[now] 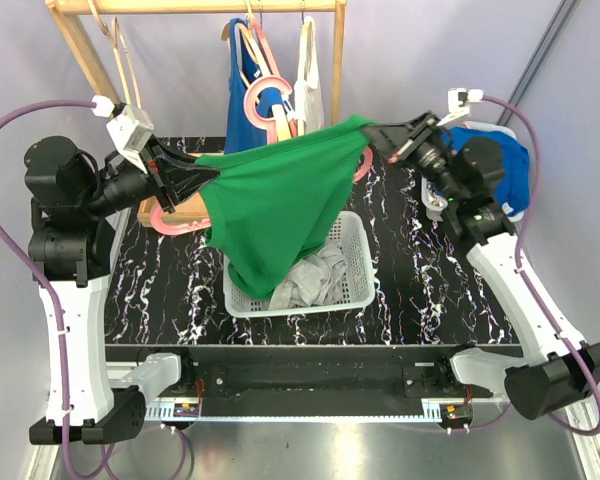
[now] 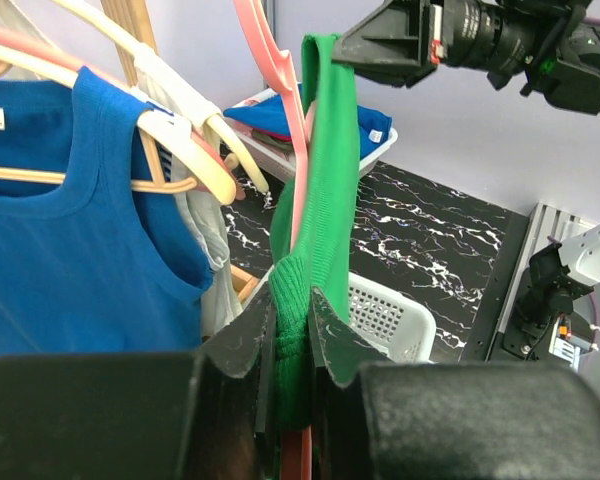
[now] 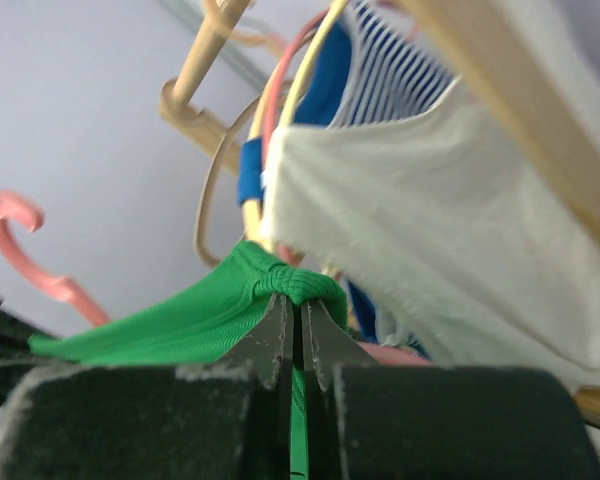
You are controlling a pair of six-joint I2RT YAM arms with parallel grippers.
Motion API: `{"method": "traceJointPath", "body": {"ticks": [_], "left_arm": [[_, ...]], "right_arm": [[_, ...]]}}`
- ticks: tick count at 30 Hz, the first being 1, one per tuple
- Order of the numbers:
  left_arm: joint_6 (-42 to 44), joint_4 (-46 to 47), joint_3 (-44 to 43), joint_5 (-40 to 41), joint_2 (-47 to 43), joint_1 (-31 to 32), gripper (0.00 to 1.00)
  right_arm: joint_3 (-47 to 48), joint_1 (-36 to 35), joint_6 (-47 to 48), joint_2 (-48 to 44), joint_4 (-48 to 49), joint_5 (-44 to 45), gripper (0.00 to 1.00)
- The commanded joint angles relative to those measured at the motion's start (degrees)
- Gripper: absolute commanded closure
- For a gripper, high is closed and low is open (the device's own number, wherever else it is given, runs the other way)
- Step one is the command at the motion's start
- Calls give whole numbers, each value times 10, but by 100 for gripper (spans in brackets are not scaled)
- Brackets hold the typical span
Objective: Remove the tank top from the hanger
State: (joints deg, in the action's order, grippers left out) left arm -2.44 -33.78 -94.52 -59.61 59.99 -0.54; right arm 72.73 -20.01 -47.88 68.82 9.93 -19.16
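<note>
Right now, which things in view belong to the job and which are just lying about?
Job: green ribbed tank top; pink plastic hanger; left gripper and right gripper, both shut on the top.
Lying about: white plastic basket with grey cloth; blue tank top and white top on the wooden rack.

From high up on the near side, we look down and forward over the white basket (image 1: 354,262), taking in the whole table (image 1: 430,300). Our left wrist view sits close, left of the basket, facing right across it. Our right wrist view sits right of the basket, very near, tilted up toward the wooden rack (image 3: 525,95). All three share the green tank top (image 1: 280,210) above the basket.
</note>
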Motion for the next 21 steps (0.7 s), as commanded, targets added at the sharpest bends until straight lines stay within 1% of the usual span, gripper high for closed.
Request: {"method": "traceJointPath", "body": {"ticks": [1, 3, 7, 11, 16, 19, 21], "left_arm": [[20, 7, -45, 16, -7, -1, 100], [20, 6, -52, 17, -6, -3, 100], [20, 6, -66, 20, 1, -6, 100], [20, 6, -80, 25, 6, -10, 100], [20, 6, -108, 24, 14, -10, 100], [9, 12, -117, 14, 18, -10, 100], [-19, 35, -117, 5, 18, -16, 100]], "right_arm": [[-8, 81, -27, -34, -31, 7, 100], [-27, 118, -33, -45, -31, 0, 100], [-78, 146, -21, -73, -58, 3, 100], [-128, 157, -14, -99, -81, 30, 100], [-181, 166, -14, -110, -95, 38, 100], [-200, 170, -20, -97, -94, 34, 100], [-210, 172, -31, -95, -93, 23, 100]]}}
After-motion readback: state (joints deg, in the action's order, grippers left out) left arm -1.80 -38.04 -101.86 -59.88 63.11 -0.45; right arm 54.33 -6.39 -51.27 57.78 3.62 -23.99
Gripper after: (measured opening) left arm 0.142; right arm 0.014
